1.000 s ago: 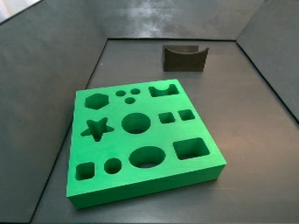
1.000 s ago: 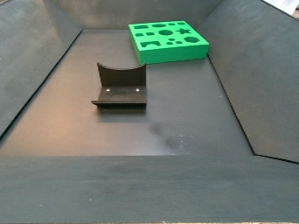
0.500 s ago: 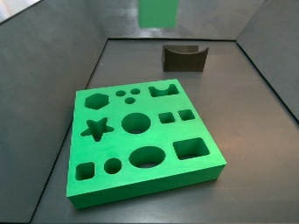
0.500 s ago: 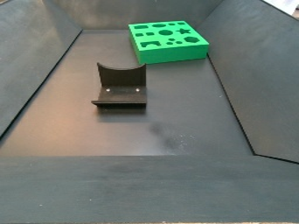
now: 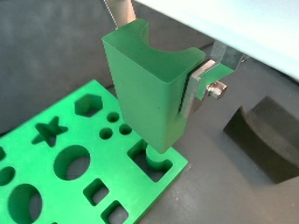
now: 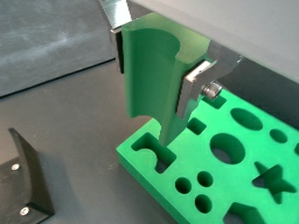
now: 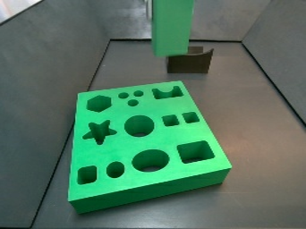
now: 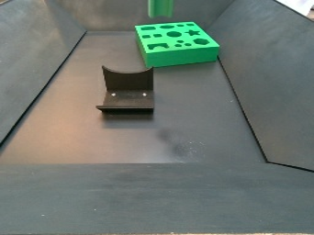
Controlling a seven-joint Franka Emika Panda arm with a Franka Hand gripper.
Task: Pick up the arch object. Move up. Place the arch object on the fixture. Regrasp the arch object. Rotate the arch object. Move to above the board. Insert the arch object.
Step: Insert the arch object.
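The gripper (image 5: 162,72) is seen in both wrist views hanging above the board (image 5: 47,175), and its jaws are clenched on the arch object (image 5: 149,87), which is held upright between them. One silver finger (image 5: 201,80) is pressed flat against one side of the arch object, with a bolt showing on it; the opposite finger (image 6: 119,44) is seen at the other side. The curved dip of the arch object runs upright along its side, and the flat lower end is pointed down at the board (image 6: 233,166).

In both wrist views the lower end of the arch object (image 6: 158,74) is seen over the arch-shaped hole near a corner of the board; whether it touches the board cannot be told. Star, hexagon, round and square holes are spread over the rest of the board.

In a side view the arch object (image 7: 171,25) is shown well above the board (image 7: 143,134), over its far end, and the fixture (image 7: 188,61) is partly hidden behind it. In a side view, only the lower tip of the arch object (image 8: 160,7) is caught at the upper edge, above the board (image 8: 178,43). The fixture (image 8: 127,89) stands apart from the board on the dark table (image 8: 160,138), and a part of it (image 5: 260,136) is seen beside the board in both wrist views.
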